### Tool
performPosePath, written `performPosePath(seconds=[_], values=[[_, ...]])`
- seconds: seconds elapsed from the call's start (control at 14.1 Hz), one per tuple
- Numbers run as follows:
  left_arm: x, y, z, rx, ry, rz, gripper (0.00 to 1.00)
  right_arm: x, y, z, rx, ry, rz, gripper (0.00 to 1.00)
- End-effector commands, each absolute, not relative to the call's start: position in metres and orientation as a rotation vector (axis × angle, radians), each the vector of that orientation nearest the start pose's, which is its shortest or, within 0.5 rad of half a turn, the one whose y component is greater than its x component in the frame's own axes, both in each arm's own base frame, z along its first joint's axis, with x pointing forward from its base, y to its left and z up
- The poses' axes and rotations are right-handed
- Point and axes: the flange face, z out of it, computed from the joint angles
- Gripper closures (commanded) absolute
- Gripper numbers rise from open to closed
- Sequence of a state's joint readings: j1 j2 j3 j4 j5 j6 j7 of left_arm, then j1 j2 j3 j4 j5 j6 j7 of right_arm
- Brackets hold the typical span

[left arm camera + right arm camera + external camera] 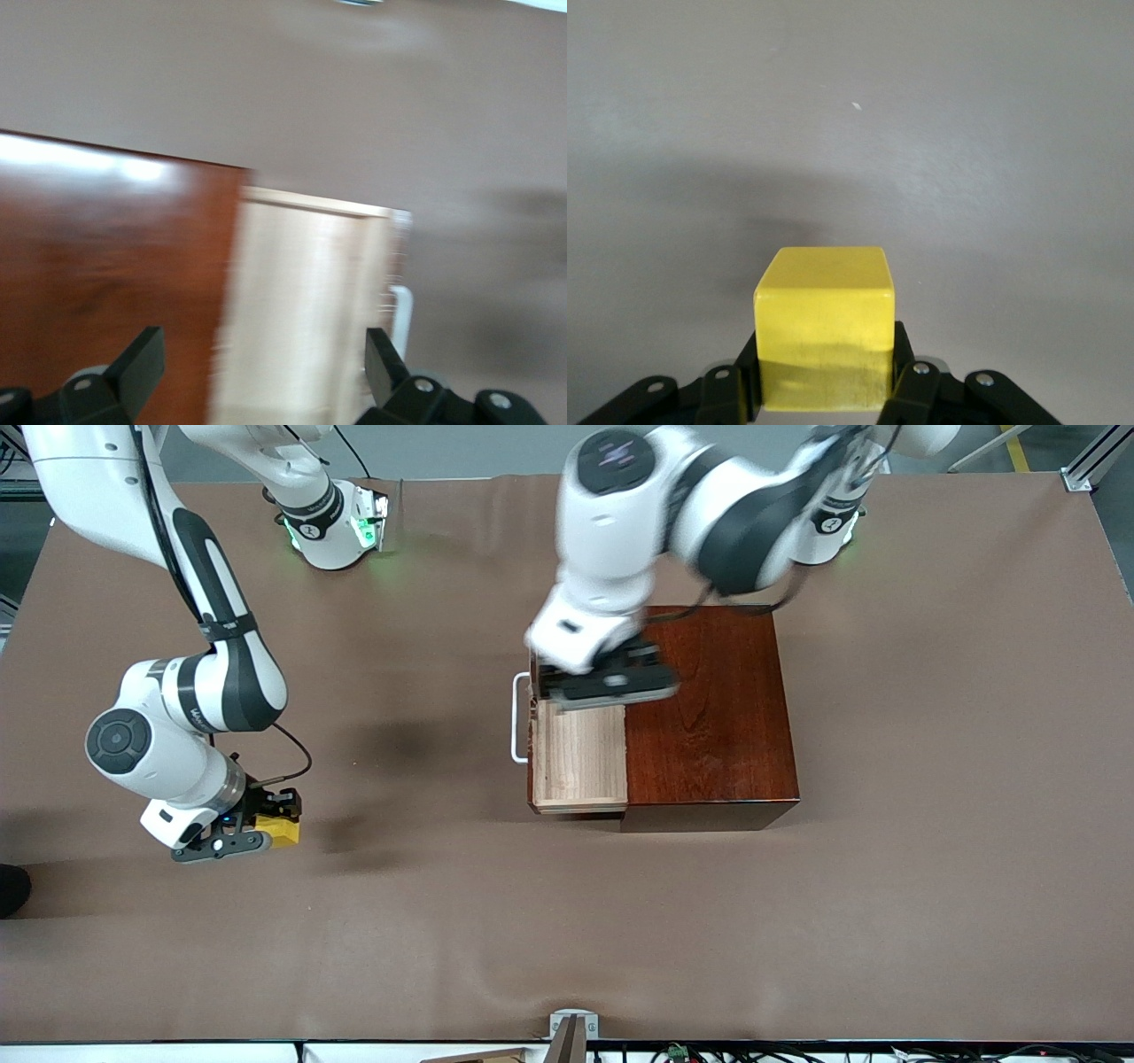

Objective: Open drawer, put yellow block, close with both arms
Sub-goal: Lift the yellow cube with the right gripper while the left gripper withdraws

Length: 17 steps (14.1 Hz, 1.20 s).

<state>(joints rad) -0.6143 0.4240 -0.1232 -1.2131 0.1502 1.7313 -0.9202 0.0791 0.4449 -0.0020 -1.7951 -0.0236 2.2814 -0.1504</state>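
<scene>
The dark reddish-brown box (709, 717) stands mid-table with its light-wood drawer (580, 757) pulled out toward the right arm's end, its white handle (517, 717) leading. The drawer (301, 301) and handle (400, 314) also show in the left wrist view. My left gripper (607, 682) hovers over the drawer where it meets the box, open and empty, blurred by motion. My right gripper (266, 828) is at the right arm's end, shut on the yellow block (279, 830). The block (824, 328) sits between its fingers (744, 372), well above the table.
The brown table (443, 921) stretches wide between the block and the drawer. Both green-lit arm bases (332, 527) stand along the edge farthest from the front camera. A small metal bracket (571, 1027) sits at the nearest edge.
</scene>
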Motion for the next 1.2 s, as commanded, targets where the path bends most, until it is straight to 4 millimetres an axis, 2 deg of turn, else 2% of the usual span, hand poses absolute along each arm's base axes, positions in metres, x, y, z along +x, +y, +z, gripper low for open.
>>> performPosePath(seconds=[0.0,0.07,0.14,0.28,0.49,0.78,1.13], values=[[0.538,-0.367,0.577,-3.086,-0.217,-0.086,0.0,0.651,0.053,0.326,-3.124,-0.553,-0.086,1.0],[0.545,-0.337,0.588,-3.098,-0.22,-0.042,0.0,0.652,0.056,0.329,-3.116,-0.593,-0.093,1.0],[0.552,-0.304,0.596,-3.106,-0.237,0.002,0.0,0.651,0.068,0.333,-3.097,-0.664,-0.106,1.0],[0.555,-0.25,0.61,-3.11,-0.116,0.014,0.0,0.649,0.087,0.342,-3.072,-0.729,-0.127,1.0],[0.556,-0.187,0.612,-3.095,-0.131,0.037,0.0,0.651,0.11,0.356,-3.029,-0.851,-0.153,1.0],[0.546,-0.119,0.606,-3.083,-0.095,0.062,0.0,0.66,0.13,0.387,-2.945,-1.107,-0.151,1.0],[0.558,-0.068,0.606,-3.118,0.032,0.001,0.0,0.667,0.168,0.429,-2.825,-1.405,-0.215,1.0]])
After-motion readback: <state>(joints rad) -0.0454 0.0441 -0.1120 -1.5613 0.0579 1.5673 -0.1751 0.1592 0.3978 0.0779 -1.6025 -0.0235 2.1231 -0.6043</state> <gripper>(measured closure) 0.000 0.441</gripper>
